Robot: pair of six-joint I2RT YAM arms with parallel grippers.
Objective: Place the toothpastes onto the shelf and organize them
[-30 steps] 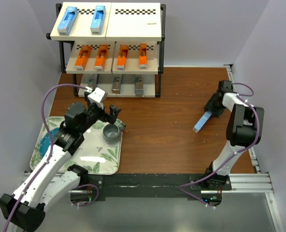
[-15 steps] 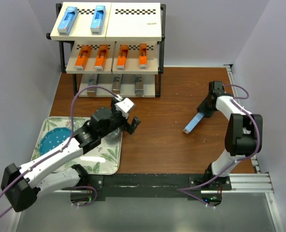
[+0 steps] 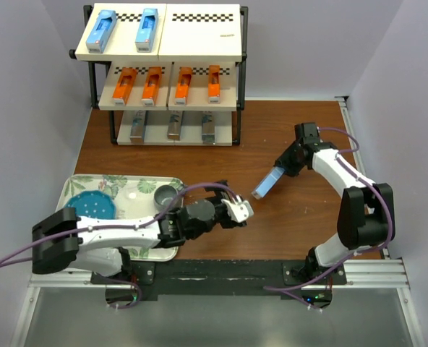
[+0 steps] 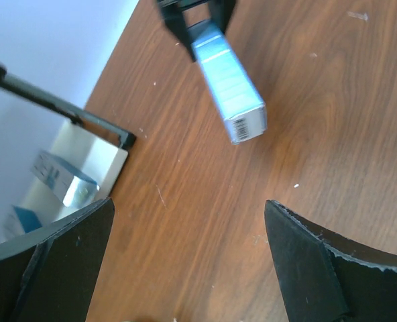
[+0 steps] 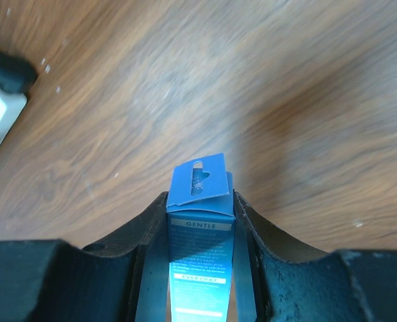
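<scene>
The shelf [image 3: 199, 32] stands at the back left. Its top tier holds two light blue toothpastes [image 3: 100, 30], the middle tier several orange ones [image 3: 152, 83], the bottom tier three metallic ones [image 3: 174, 126]. My right gripper [image 3: 285, 163] is shut on one more light blue toothpaste box [image 3: 266, 183] and holds it low over the brown table; the right wrist view shows the box [image 5: 200, 255] clamped between the fingers [image 5: 151, 221]. My left gripper [image 3: 237, 204] is open and empty, just left of that box. In the left wrist view the box [image 4: 229, 87] lies ahead of the spread fingers [image 4: 319, 261].
A leaf-patterned tray [image 3: 145, 242] at the near left holds a round blue plate [image 3: 90, 210] and a grey cup [image 3: 167, 194]. The shelf's foot and bottom board [image 4: 91, 154] show at the left of the left wrist view. Walls close in on both sides.
My left arm swung from the tray rightward and down to the table's middle. My right gripper carried the light blue box leftward toward the left gripper.
</scene>
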